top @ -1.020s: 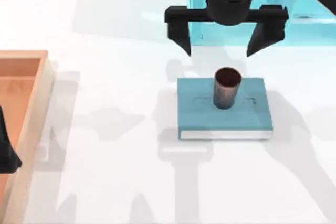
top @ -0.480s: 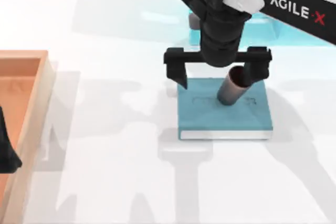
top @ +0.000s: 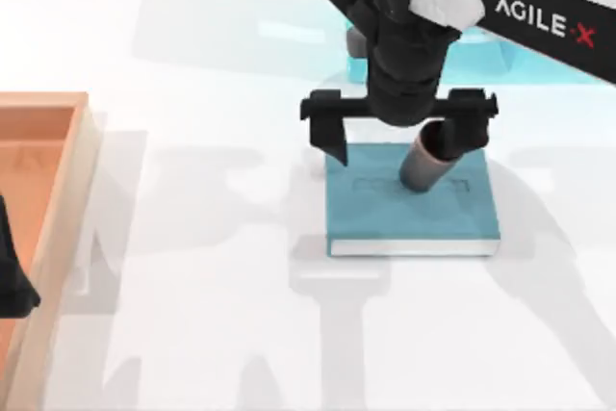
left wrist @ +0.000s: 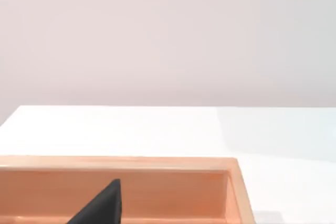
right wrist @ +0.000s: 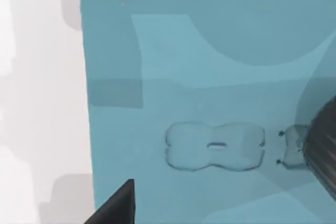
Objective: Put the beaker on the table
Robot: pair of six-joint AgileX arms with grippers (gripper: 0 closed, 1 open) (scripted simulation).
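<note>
The reddish-brown beaker (top: 423, 166) stands on the teal book (top: 385, 218), tipped towards the right side of the table. Its rim touches the right finger (top: 469, 132) of my right gripper (top: 399, 151). That gripper hangs low over the book's far edge, open wide, with the beaker just inside its right finger. In the right wrist view the beaker (right wrist: 323, 156) shows at the frame's edge on the book (right wrist: 199, 77), with one dark fingertip (right wrist: 118, 205) in front. The white table (top: 192, 238) lies all around the book. My left gripper (top: 10, 281) is parked over the tray.
An orange wooden tray (top: 58, 190) lies along the table's left side and also appears in the left wrist view (left wrist: 157, 182). A see-through cyan box (top: 525, 55) stands at the back behind the right arm. Open white surface lies in front and left of the book.
My right gripper came down and forward over the book's far edge. The beaker, upright a second ago, now leans right against the right finger. The left arm has not moved.
</note>
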